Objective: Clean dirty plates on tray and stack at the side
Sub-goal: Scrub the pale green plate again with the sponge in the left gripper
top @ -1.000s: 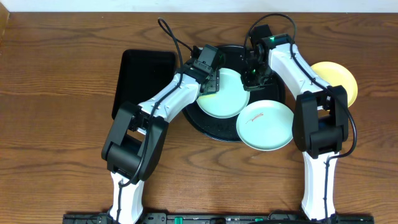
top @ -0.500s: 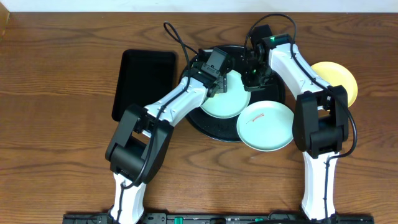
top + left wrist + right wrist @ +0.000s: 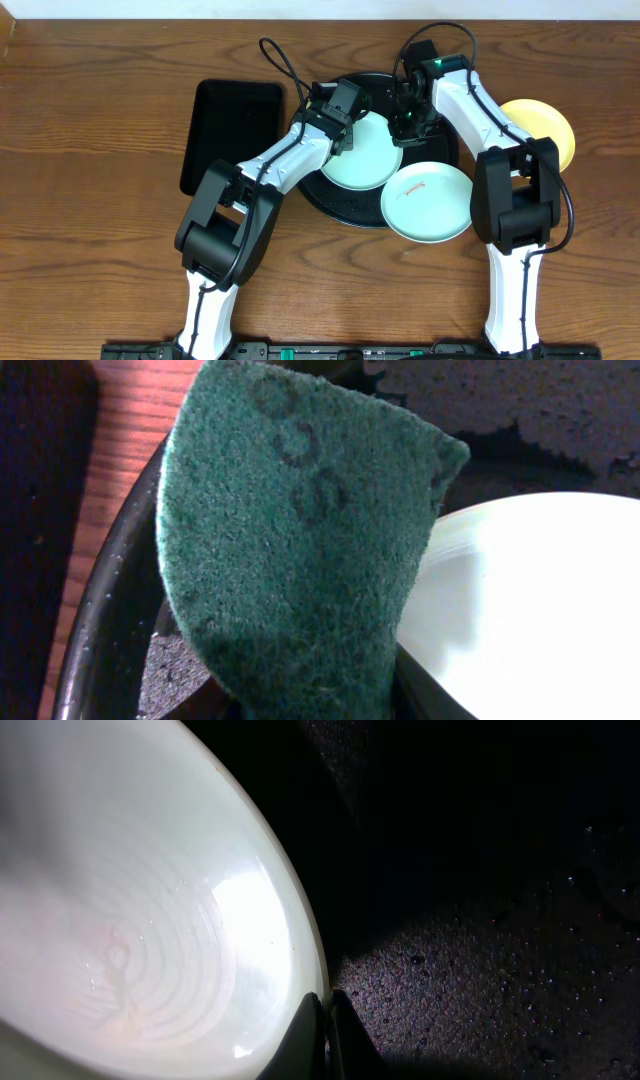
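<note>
Your left hand (image 3: 345, 132) is clamped on the green scouring pad (image 3: 290, 540) (upright, just beside the mint plate (image 3: 365, 160)); your right hand (image 3: 322, 1020) is pinched on that plate's rim.

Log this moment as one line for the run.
left gripper: grips green pad | right gripper: pinches mint plate rim, on tray | smeared plate, yellow plate: untouched

The left arm (image 3: 285, 160) and right arm (image 3: 480, 100) are white-shelled with black joints and looping black cables.

Left gripper (image 3: 346, 138), right gripper (image 3: 405, 127) and mint plate (image 3: 366, 160) crowd the tray (image 3: 335, 208); its near rim lies open.
</note>
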`<move>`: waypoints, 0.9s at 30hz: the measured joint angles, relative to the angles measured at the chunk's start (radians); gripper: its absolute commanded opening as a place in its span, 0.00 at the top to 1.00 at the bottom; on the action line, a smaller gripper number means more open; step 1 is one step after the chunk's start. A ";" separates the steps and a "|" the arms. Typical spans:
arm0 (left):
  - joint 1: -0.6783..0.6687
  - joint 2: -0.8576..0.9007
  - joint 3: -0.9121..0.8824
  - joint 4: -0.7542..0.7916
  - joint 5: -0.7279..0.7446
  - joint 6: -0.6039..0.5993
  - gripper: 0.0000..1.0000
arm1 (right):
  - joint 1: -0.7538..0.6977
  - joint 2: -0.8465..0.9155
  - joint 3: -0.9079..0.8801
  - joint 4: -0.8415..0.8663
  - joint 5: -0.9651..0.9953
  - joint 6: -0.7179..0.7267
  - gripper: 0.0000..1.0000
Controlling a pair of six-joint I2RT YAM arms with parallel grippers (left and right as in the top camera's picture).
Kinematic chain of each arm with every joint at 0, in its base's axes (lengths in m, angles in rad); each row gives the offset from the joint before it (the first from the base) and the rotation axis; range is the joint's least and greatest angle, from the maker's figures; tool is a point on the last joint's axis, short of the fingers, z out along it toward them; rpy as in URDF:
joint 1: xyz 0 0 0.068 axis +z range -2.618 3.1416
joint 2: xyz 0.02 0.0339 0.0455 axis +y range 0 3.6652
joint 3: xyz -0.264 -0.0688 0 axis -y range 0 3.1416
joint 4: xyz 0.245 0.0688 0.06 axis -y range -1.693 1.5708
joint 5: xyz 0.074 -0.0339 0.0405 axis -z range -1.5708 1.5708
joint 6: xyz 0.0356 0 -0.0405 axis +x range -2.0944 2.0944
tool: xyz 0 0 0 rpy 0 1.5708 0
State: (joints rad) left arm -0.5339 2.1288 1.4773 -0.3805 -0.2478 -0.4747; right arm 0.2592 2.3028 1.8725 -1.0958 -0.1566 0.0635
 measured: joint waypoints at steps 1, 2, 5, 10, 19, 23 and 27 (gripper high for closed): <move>0.000 -0.001 0.000 -0.003 -0.003 0.001 0.66 | 0.000 0.000 0.000 0.000 0.000 0.000 0.99; 0.000 -0.004 0.000 -0.006 -0.004 0.002 0.66 | 0.000 0.000 0.000 0.000 0.000 0.000 0.99; 0.000 -0.026 0.000 -0.013 -0.013 0.003 0.66 | 0.000 0.000 0.000 0.000 0.000 0.000 0.99; 0.001 -0.121 0.000 -0.036 -0.021 0.003 0.66 | 0.000 0.000 0.000 0.000 0.000 0.000 0.99; 0.002 -0.192 0.000 -0.183 0.220 -0.008 0.63 | 0.000 0.000 0.000 0.000 0.000 0.000 0.99; -0.006 -0.164 0.000 -0.198 0.317 -0.023 0.57 | 0.000 0.000 0.000 -0.001 0.000 0.000 0.99; -0.013 -0.117 0.000 -0.190 0.358 -0.025 0.35 | 0.000 0.000 0.000 -0.001 0.000 0.000 0.99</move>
State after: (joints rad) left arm -0.5472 2.0117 1.4776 -0.5709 0.1104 -0.4999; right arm 0.2592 2.3028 1.8725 -1.0966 -0.1566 0.0635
